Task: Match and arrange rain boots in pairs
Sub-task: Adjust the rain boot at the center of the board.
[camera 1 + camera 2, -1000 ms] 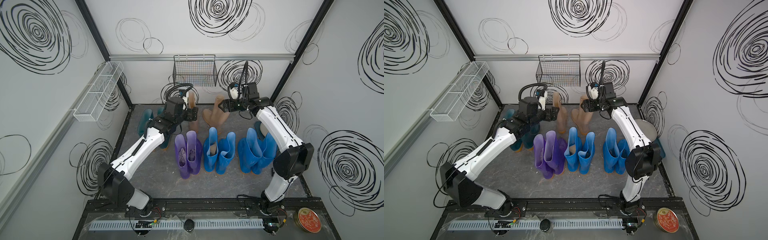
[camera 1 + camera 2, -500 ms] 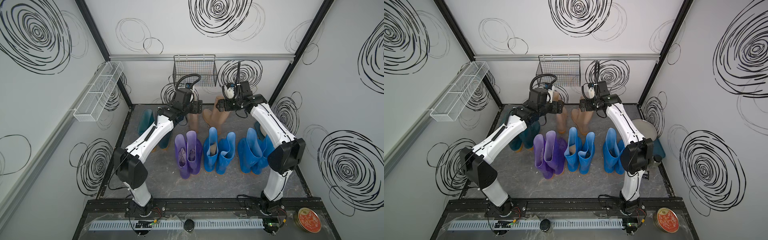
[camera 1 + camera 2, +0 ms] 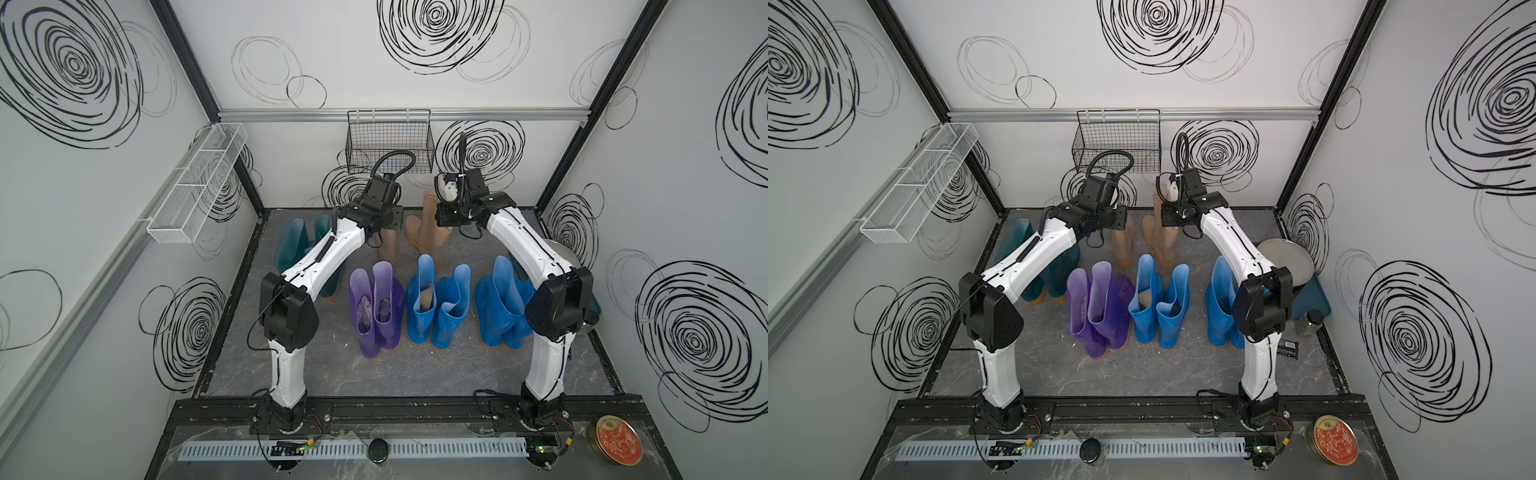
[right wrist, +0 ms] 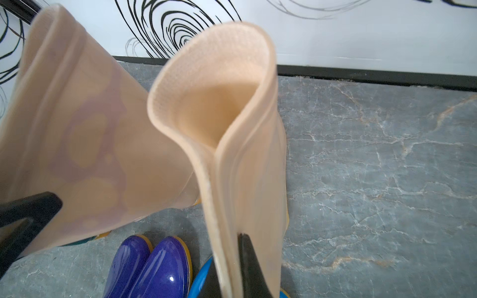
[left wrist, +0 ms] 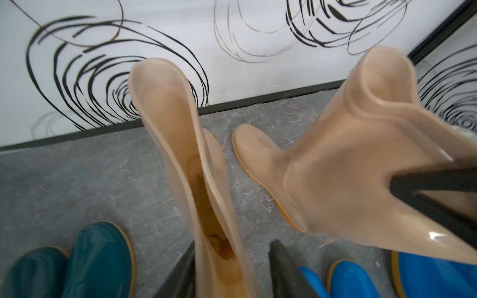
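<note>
Left tan boot (image 5: 185, 154) stands upright at the back of the floor (image 3: 374, 374), behind the purple pair (image 3: 376, 307). Right tan boot (image 4: 232, 129) is upright just beside it, w/ a gap between. My left gripper (image 5: 232, 255) straddles the left boot's cuff. One finger lies on it and the shaft looks squashed to a slit, but some floor shows by the other fingertip, so I can't tell if I've got it. My right gripper (image 4: 227, 263) is clamped on a pinched fold of the right boot's cuff.

Key relation: each boot sits under its own arm, shafts vertical, but the feet don't line up. Right boot's toe points across at the left boot; left boot's foot points back toward the rear wall. Pairing prob. means turning the right one parallel, then closing the gap.
</note>
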